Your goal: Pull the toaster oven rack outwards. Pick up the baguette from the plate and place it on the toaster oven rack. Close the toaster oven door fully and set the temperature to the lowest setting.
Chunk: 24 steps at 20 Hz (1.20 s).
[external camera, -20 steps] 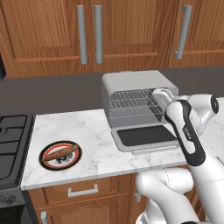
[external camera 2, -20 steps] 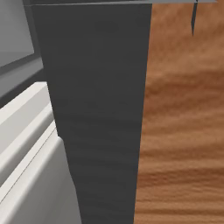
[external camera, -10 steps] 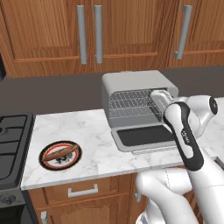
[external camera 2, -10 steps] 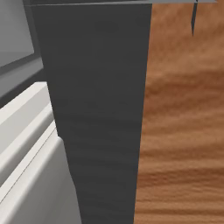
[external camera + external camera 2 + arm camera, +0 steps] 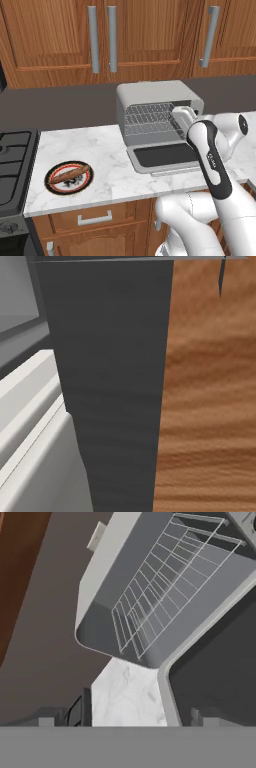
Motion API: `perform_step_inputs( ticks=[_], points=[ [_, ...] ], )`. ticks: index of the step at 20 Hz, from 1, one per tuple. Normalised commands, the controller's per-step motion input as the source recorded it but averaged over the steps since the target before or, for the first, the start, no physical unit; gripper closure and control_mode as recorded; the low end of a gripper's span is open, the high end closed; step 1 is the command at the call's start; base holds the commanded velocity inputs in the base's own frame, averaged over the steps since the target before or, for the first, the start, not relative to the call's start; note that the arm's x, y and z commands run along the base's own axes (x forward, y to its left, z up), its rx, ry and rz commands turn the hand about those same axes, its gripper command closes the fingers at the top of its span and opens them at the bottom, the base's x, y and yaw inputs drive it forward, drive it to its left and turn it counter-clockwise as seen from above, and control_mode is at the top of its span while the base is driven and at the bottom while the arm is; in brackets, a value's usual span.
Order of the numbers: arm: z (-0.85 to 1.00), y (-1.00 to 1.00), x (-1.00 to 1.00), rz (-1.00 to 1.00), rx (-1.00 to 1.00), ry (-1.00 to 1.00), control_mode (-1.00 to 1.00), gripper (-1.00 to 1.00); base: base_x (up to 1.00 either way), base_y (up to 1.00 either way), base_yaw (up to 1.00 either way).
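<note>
Silver wire toaster oven rack point(image 5: 165, 587) sat inside the boxy light-grey toaster oven point(image 5: 155, 97), its glass door point(image 5: 167, 156) folded flat, giving me access. My end effector point(image 5: 181, 116) hovered at the cavity's mouth; I couldn't tell its finger spacing.

A home kitchen, rendered: wooden wall cabinets point(image 5: 125, 37) with long metal bar handles point(image 5: 93, 39) above a dark backsplash point(image 5: 60, 107), and a white marble counter point(image 5: 107, 162) over wooden drawers. Marked further by a black stove point(image 5: 12, 160) at the counter's left end, a grey toaster oven point(image 5: 155, 107) standing open, and a baguette point(image 5: 70, 175) on a patterned plate point(image 5: 52, 186).
</note>
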Motion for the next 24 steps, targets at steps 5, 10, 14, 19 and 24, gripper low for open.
perform_step_inputs(
  ticks=[5, 10, 14, 19, 24],
  points=[
    [-0.04, 0.03, 0.0, 0.0, 0.07, 0.0, -1.0, -1.0, 0.0, 0.0, 0.0],
    [0.0, 0.0, 0.01, 0.0, 0.04, 0.04, -1.0, -1.0, 0.0, 0.0, 0.0],
    [0.0, 0.0, 0.01, 0.0, 0.04, 0.04, -1.0, -1.0, 0.0, 0.0, 0.0],
    [-0.14, 0.0, 0.13, 0.0, 0.01, 0.0, -1.0, -1.0, 0.0, 0.0, 0.0],
    [-0.23, 0.0, 0.23, 0.0, 0.0, -0.03, -1.0, -1.0, 0.0, 0.0, 0.0]
  ],
)
